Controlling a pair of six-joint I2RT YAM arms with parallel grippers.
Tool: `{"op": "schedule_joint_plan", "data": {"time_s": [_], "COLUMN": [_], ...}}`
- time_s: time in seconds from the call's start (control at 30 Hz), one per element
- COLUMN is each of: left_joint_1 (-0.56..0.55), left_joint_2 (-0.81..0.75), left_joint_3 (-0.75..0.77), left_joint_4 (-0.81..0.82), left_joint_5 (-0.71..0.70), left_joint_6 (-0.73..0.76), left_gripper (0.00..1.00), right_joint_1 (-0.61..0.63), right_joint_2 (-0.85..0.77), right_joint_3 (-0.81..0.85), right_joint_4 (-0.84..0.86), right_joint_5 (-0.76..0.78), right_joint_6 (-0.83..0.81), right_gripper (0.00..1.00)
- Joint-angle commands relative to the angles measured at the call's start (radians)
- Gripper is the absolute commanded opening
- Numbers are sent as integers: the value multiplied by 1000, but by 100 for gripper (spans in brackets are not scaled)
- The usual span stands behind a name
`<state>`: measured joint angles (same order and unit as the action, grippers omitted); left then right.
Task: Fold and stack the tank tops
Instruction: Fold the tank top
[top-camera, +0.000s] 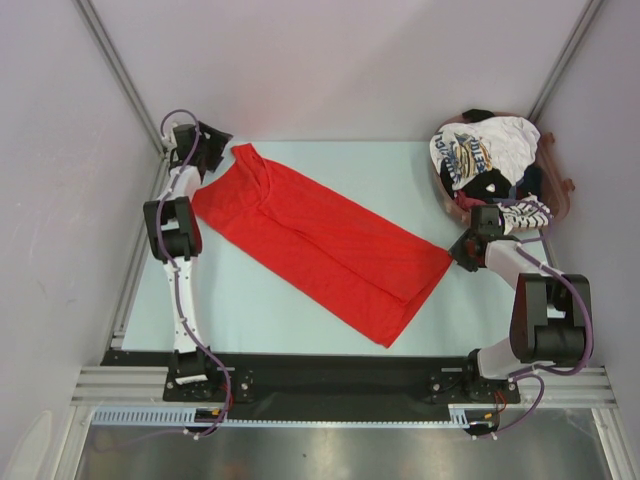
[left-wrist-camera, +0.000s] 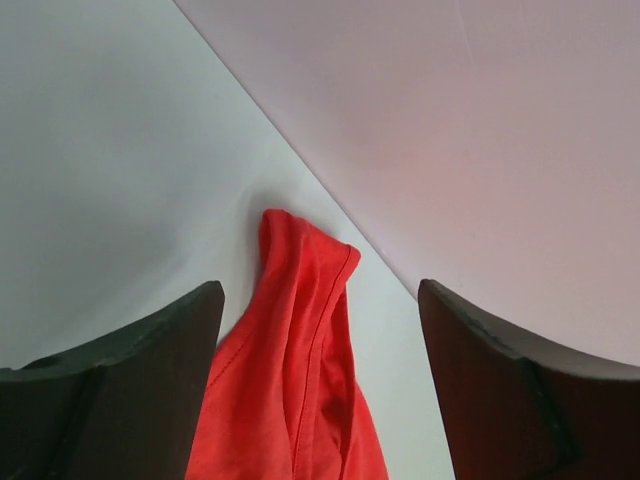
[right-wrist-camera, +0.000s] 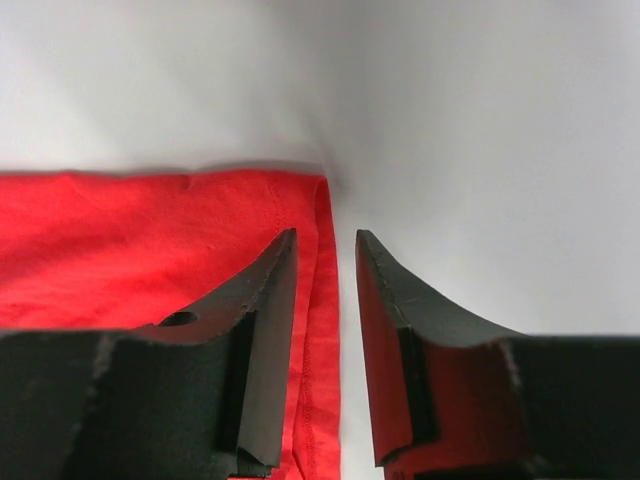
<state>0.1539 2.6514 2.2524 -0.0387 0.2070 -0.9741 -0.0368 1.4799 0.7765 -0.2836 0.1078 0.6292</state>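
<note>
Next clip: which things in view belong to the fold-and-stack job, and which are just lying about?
Belongs to the job: red tank top, spread flat; white printed tank top, striped tank top, dark garment, heaped together.
Just there: basket holding that heap; table.

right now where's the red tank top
In the top view the red tank top lies spread diagonally across the table, straps by the left gripper at far left, hem corner by the right gripper.
</note>
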Motion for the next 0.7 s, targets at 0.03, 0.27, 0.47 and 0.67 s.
{"op": "schedule_joint_plan", "data": {"time_s": [0.03, 0.27, 0.47, 0.67], "left_joint_1": [7, 7, -4, -37], "left_joint_2": [-68, -313, -586, -714], "left_joint_3": [-16, -308, -676, -910], "left_joint_4": [-3, -33, 13, 69], "left_joint_5": [-8, -57, -74, 25], "left_joint_6": [32, 95, 104, 113], "left_gripper": [86, 85, 86, 83], "right_joint_1": [-5, 34, 292, 513], "right_joint_2": [-55, -197, -282, -331], "right_joint_3": [6, -40, -34, -65], "right_joint_4": [-22, -64, -147, -190], "right_joint_5": [6, -13, -62, 0], "right_joint_6": [-26, -112, -210, -211], "right_gripper": [38, 40, 40, 43]}}
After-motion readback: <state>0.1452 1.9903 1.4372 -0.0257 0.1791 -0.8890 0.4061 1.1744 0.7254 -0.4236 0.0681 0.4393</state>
